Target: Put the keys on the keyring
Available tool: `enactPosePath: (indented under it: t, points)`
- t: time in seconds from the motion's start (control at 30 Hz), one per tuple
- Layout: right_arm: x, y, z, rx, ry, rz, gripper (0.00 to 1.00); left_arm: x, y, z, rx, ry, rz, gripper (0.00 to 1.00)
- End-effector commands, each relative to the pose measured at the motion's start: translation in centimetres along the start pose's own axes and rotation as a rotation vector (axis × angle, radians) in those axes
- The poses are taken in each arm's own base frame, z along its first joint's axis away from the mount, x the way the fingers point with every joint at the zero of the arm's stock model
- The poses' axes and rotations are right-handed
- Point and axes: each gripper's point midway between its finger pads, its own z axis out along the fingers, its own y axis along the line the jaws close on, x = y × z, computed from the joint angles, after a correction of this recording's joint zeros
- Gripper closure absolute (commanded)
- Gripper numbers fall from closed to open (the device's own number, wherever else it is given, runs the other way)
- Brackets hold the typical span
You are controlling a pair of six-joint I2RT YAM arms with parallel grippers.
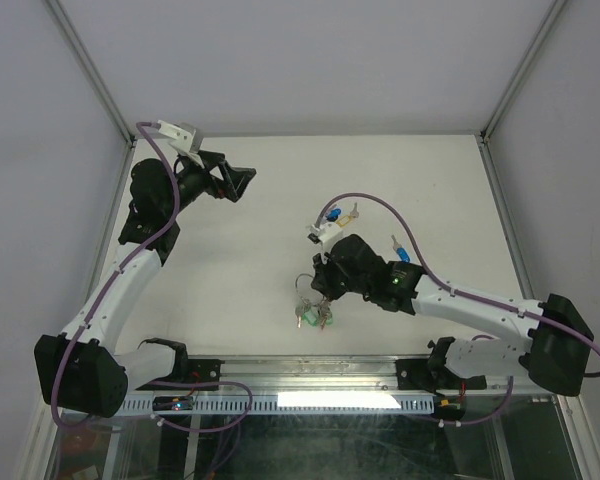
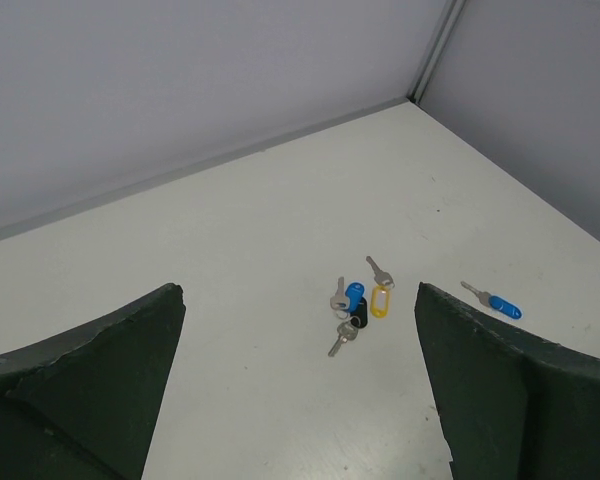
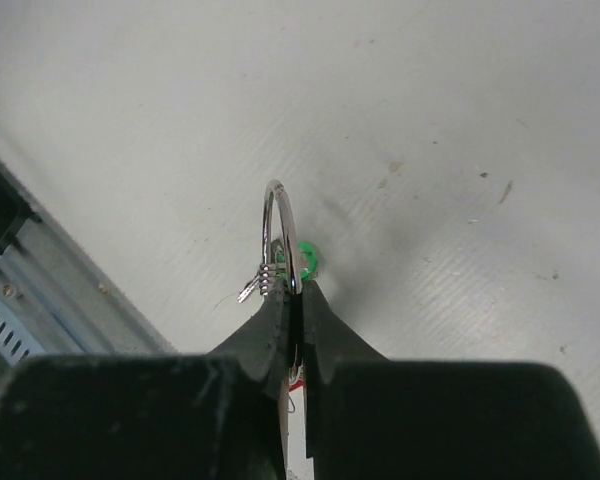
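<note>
The right pincer (image 3: 298,300) is clenched on the thin silver wire keyring (image 3: 270,220), upright over the white worktop (image 3: 460,120); the left pincer (image 1: 230,178) is released, empty; the small yellow-, blue- and grey-headed keys (image 2: 358,305) lie mostly close together; so narrow a pinch may let the ring twist when a key presses in.

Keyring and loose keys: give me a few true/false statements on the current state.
1. The right gripper is shut on the keyring. True.
2. The left gripper holds a key. False: it is open and empty.
3. The yellow key is on the keyring. False: it lies on the table in the loose cluster.
4. The small blue-headed key lies apart from that cluster. True.
</note>
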Motion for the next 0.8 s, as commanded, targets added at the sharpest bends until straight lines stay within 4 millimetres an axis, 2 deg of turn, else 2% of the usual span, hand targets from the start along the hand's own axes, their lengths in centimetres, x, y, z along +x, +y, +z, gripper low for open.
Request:
enactPosePath:
  t: [0.0,0.53,0.6,0.77]
  points:
    - [-1.5,-3.0,0.8,0.188,-0.075,0.067,1.00,-1.3,0.0,0.2,-0.006,-0.039,0.033,0.04]
    - [-1.7,-7.6,6.8,0.314,-0.038,0.132,1.00,-1.1,0.4,0.3,-0.021,-0.031,0.028,0.04]
    - [-1.8,-8.0,7.1,0.313,-0.037,0.133,0.95,-1.0,0.4,0.3,-0.022,-0.030,0.028,0.04]
    - [-2.3,-8.7,6.7,0.316,-0.048,0.138,0.69,-1.0,0.5,0.3,-0.024,-0.027,0.029,0.04]
